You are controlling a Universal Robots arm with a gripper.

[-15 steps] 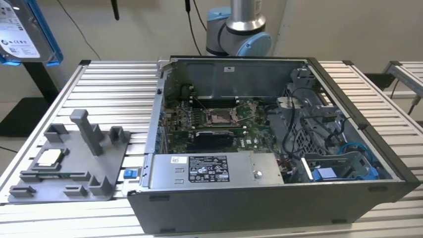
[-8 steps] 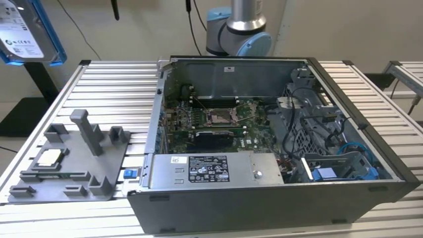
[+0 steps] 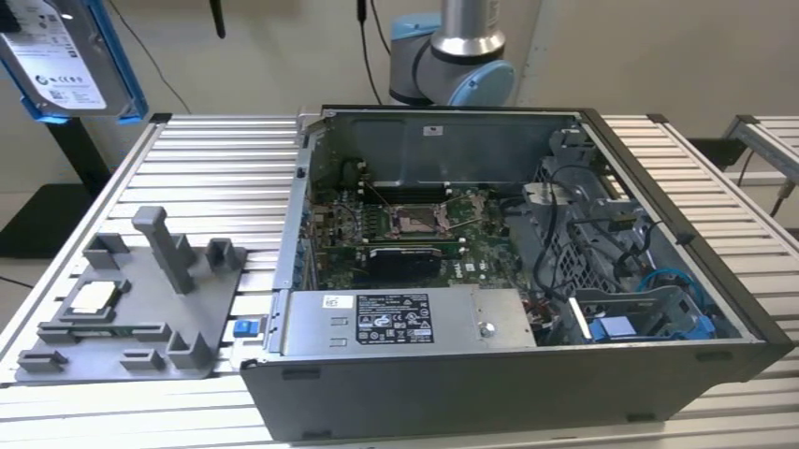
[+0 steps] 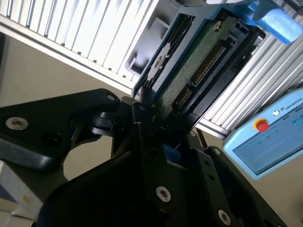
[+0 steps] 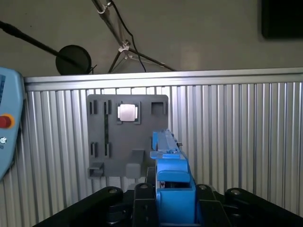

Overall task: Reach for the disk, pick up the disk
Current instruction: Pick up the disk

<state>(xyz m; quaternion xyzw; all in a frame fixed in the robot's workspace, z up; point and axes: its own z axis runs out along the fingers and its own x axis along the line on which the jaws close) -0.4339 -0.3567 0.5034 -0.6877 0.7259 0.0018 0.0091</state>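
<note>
The disk [image 3: 65, 58], silver with a white label and a blue frame, hangs high over the table at the exterior view's far left. In the second wrist view the disk [image 4: 191, 66] shows its green circuit board and connector side, and my gripper [image 4: 154, 116] is shut on its lower end with black fingers on both sides. The first wrist view has the disk [image 5: 169, 165] edge-on, its blue frame rising from between the fingers of my gripper [image 5: 173, 191], above the grey fixture plate.
A grey fixture plate [image 3: 150, 309] [image 5: 109, 142] with upright posts lies on the slatted table [image 3: 212, 168] and holds a small silver processor chip [image 3: 94, 297] [image 5: 127, 112]. An open computer case [image 3: 500, 262] stands at the exterior view's right. A blue teach pendant [image 4: 270, 137] lies nearby.
</note>
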